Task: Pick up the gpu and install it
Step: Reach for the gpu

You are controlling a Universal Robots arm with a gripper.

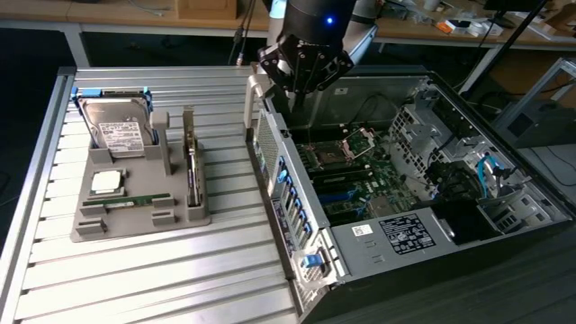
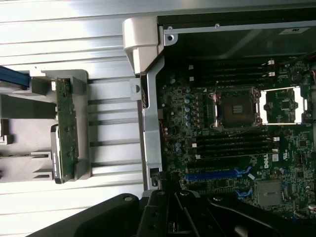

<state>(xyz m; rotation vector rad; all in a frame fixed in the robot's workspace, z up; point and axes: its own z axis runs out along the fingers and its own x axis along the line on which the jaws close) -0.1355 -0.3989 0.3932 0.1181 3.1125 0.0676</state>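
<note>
Your gripper (image 1: 303,79), fingers closed and empty, hangs over the open computer case (image 1: 275,145) while the gpu (image 1: 191,169) stands edge-up in its holder (image 1: 135,217), apparently ready for grasping.

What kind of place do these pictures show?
Probably a robotics lab or workshop: an open computer case lies on a slatted metal table beside a grey parts holder, with cluttered desks behind.

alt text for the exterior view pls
A robot arm's shut gripper hangs over the rim of an open computer case. To the exterior view's left, a grey tray on a slatted table holds the gpu on edge.
</note>
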